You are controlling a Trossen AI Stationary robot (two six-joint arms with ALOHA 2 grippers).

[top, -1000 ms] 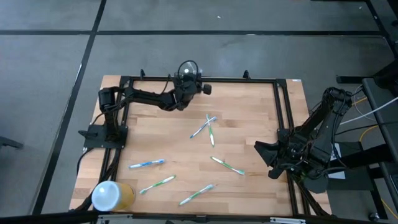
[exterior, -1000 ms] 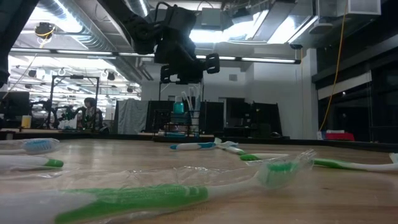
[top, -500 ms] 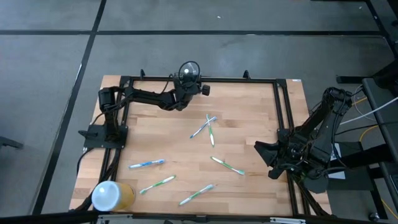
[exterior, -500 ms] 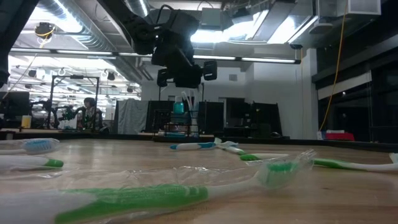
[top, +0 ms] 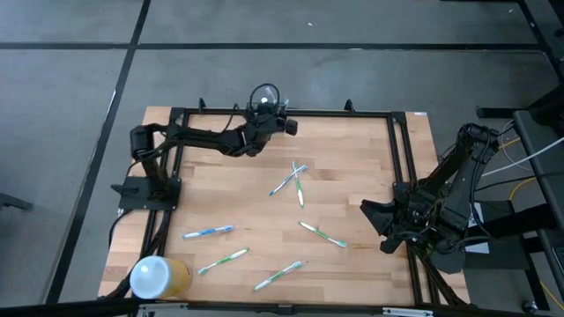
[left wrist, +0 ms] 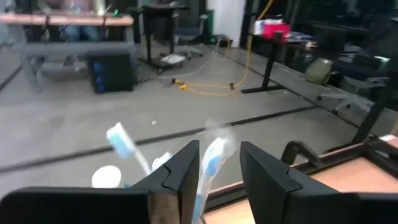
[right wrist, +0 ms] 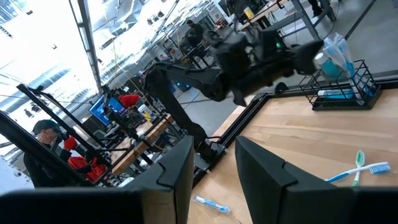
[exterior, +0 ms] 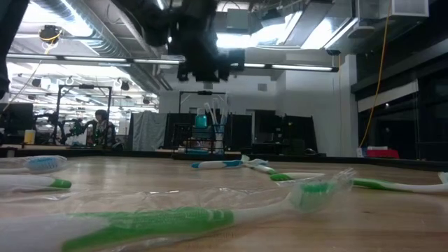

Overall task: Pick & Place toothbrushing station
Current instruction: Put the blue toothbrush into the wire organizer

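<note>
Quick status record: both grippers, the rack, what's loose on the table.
left gripper: above the rack at the table's far edge, fingers parted, a blue toothbrush between them
right gripper: parked at the table's right edge, fingers apart, holding nothing
toothbrushing station: far edge, toothbrushes standing in it
loose toothbrushes: six lying flat on the wooden table
white-and-yellow cylinder: near left corner

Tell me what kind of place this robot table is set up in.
Probably a robotics lab or workshop: exposed ceiling ducts, rows of workbenches with a person at one, and loose cables across a bare concrete floor.
</note>
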